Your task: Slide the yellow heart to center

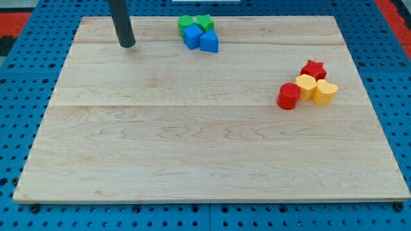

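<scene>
Near the view's right edge, the yellow heart (325, 92) sits touching a yellow block (306, 86), with a red cylinder (289, 96) and red star (313, 68) clustered alongside. Far off at top left, my tip (128, 45), a bare rod touching no block, should circle to the heart's right and push leftward, judged likely to drag its neighbours too

So it's a pale wooden board (192, 147) on a blue pegboard (19, 115). Top edge: two green blocks (196, 23) touching two blue blocks (200, 38). View's right: red star (313, 68), red cylinder (288, 96), yellow block (306, 85) and yellow heart (325, 92), all bunched together.
</scene>
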### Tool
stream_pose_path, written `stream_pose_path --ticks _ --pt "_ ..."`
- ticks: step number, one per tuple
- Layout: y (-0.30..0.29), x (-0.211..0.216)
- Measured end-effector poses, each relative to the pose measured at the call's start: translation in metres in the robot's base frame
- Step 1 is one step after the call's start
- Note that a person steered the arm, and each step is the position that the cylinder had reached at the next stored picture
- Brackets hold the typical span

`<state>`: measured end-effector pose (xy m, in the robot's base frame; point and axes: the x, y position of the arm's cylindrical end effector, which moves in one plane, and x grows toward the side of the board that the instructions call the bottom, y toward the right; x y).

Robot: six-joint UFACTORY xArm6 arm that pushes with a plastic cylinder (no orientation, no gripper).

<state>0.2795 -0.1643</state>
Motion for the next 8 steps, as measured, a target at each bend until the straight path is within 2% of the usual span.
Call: stream_pose_path --ticks 1,2,3,4,6,7,8 --pt "-0.008 0.011" --pt "0.065 0.083" --pt "0.098 0.214" --pt "0.166 0.254" --pt "0.419 0.233" --pt "0.490 0.177" --pt "0.438 0.145"
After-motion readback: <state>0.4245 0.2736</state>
